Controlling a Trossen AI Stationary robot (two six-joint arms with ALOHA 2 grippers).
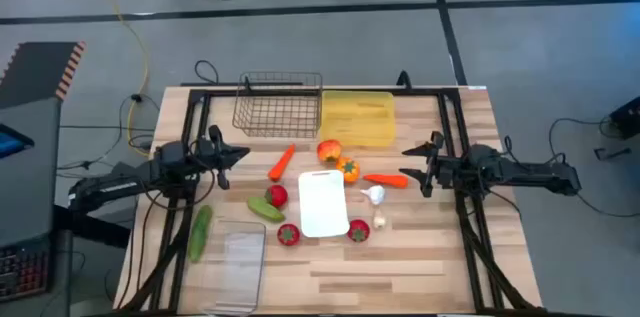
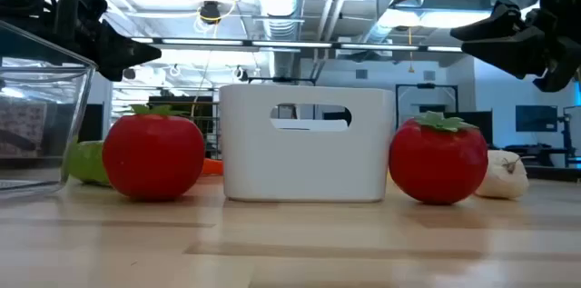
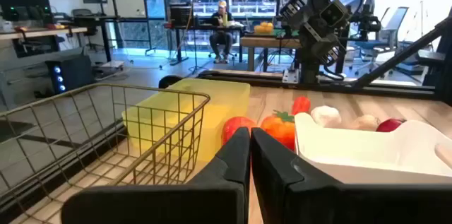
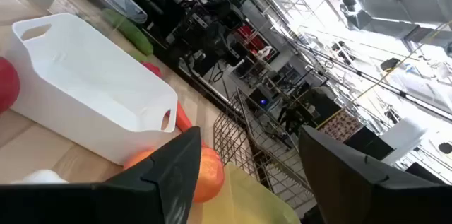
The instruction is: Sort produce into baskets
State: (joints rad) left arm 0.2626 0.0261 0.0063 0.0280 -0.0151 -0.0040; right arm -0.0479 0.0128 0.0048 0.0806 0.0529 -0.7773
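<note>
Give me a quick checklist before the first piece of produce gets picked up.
1. Left gripper holds nothing, shut above the table: ok.
2. Right gripper holds nothing, fingers apart: ok.
3. White tray has nothing in it: ok.
4. Wire basket and yellow tray have nothing in them: ok.
5. Nearest carrot lies loose by the right gripper: ok.
6. Clear tub contents: cannot tell.
</note>
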